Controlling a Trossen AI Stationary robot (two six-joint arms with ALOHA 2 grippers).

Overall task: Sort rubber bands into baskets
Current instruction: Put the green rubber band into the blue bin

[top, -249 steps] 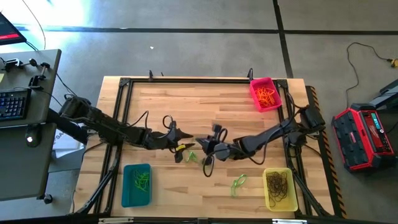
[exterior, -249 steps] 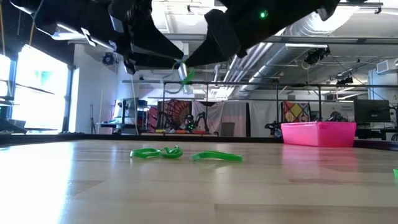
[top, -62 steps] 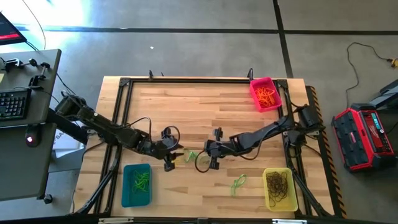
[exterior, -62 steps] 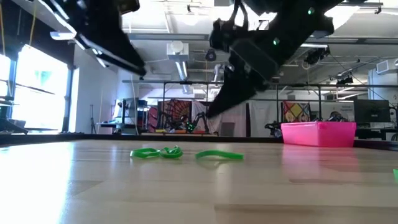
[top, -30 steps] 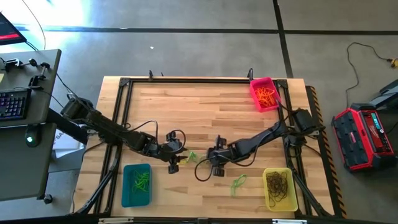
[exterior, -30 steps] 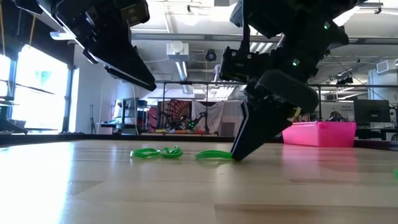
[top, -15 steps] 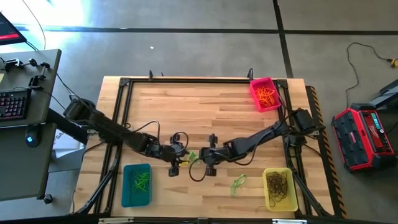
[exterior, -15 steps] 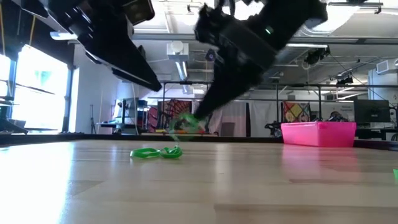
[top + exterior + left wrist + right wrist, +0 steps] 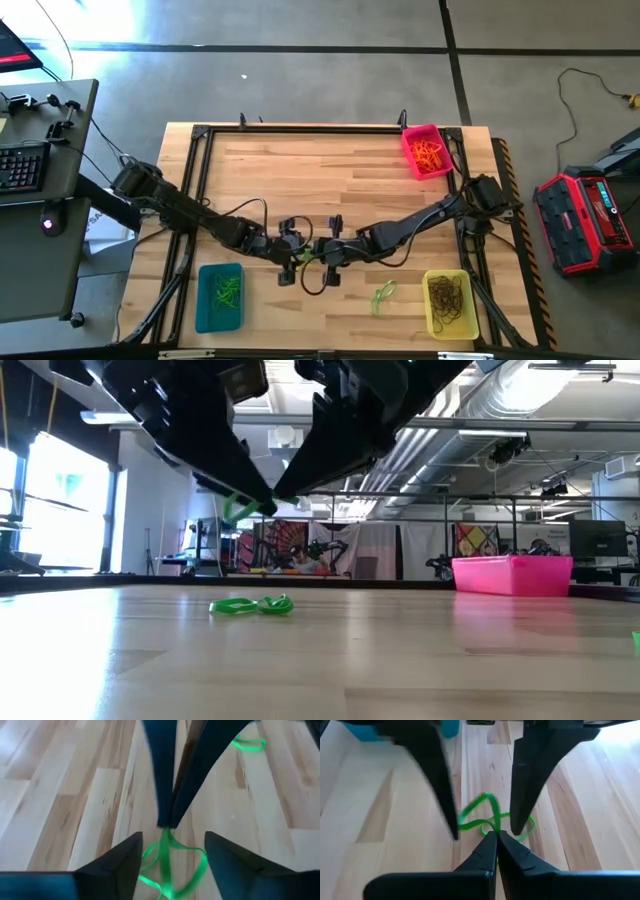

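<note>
The right end effector (image 9: 496,836) is pinching a green rubber band (image 9: 485,817) above the desk (image 9: 350,170). Facing it, the left end effector (image 9: 172,847) is holding its fingers spread around that band.

I see the table (image 9: 330,170) as pale wood planks with a visible grain and a smooth, faintly shiny finish, framed by dark matt metal rails (image 9: 300,128). The pink basket (image 9: 512,576), the yellow basket (image 9: 432,322) and the teal basket (image 9: 203,300) look to me like smooth, slightly glossy plastic, and the green rubber bands (image 9: 250,605) lying on the wood read as thin, shiny rubber. The fingers (image 9: 437,775) of both grippers appear to me as smooth, matt black plastic
</note>
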